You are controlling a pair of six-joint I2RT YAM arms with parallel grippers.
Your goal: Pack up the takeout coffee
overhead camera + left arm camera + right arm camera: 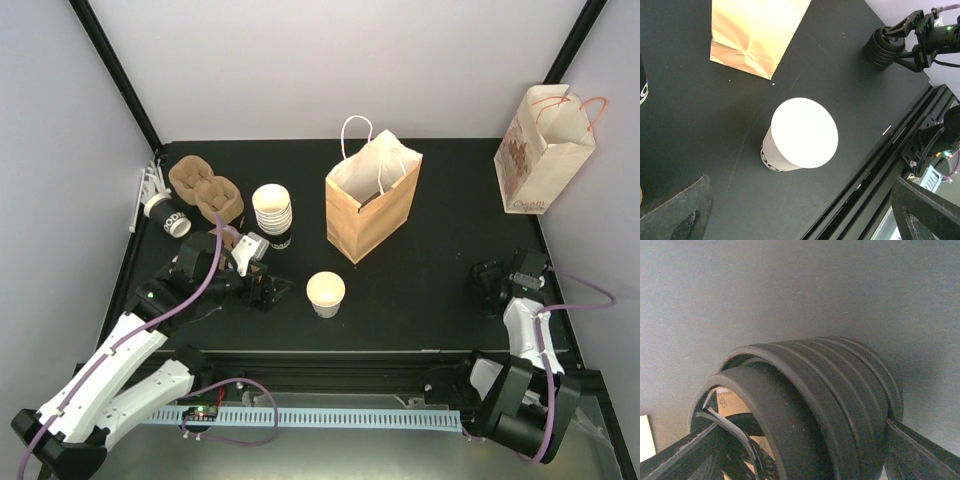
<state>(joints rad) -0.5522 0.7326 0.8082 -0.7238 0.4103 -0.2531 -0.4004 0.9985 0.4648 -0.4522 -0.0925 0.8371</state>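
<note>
The lidless white cup (325, 293) stands before the brown paper bag (372, 200), just ahead of the left gripper (268, 291), which gapes wide and empty on its low, outstretched arm. The right gripper (497, 283) straddles stacked black lids (840, 390); whether it grips them I cannot tell.

1. An open white cup (326, 293) stands near centre.
2. A brown paper bag (372, 200) stands upright just beyond it.
3. A stack of cups (272, 212) sits left of the bag.
4. Two pulp carriers (205, 188) lie far left.
</note>
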